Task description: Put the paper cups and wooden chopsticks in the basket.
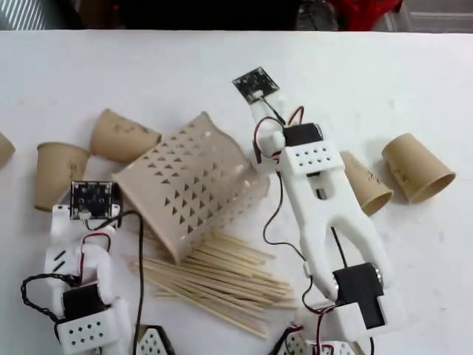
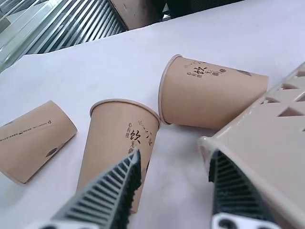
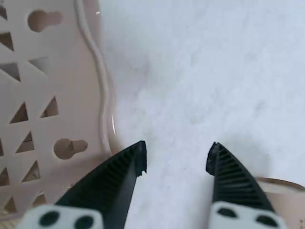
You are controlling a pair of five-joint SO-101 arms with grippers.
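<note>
Centrally, the beige, triangle-pierced basket [image 1: 194, 185] lies tipped; brown printed paper cups [image 1: 122, 135] lie sideways, pale chopsticks [image 1: 222, 281] heaped near the front edge of the desk [image 1: 384, 81]. Both the left pincer [image 2: 175, 155] and right pincer [image 3: 177, 152] gape, released.

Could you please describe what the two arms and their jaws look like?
Both the left arm and the right arm are white plastic shells with black servo blocks and brackets dotted with small holes. Thin red and black cables loop along them, and each wrist carries a black circuit board. The jaws are black, ribbed and tapered to points, on white bases.
</note>
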